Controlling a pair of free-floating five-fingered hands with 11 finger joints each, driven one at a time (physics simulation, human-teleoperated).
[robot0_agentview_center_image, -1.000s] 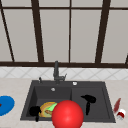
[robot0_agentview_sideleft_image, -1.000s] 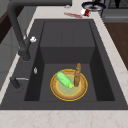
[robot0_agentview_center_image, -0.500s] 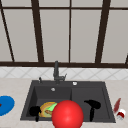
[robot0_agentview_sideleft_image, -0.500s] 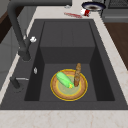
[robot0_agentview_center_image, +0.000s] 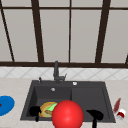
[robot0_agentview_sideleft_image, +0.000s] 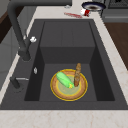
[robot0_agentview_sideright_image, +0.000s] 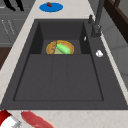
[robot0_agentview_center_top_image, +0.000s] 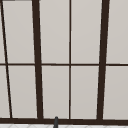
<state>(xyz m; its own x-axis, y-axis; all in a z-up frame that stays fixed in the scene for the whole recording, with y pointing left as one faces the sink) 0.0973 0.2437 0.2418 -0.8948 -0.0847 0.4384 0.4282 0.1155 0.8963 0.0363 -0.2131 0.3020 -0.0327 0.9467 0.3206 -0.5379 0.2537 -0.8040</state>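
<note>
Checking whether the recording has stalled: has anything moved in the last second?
Yes, the right robot hand has moved down toward the sink's front edge. The left robot hand and right robot hand hover at the sink's front edge, the red ball between them, the plate with its food in the basin.

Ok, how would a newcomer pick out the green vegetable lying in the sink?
Start at the black sink and look into its deeper basin beside the faucet. On its floor sits a round yellow-rimmed plate. The green vegetable lies on it, beside a thin brown stick-shaped item, the only bright green piece.
</note>
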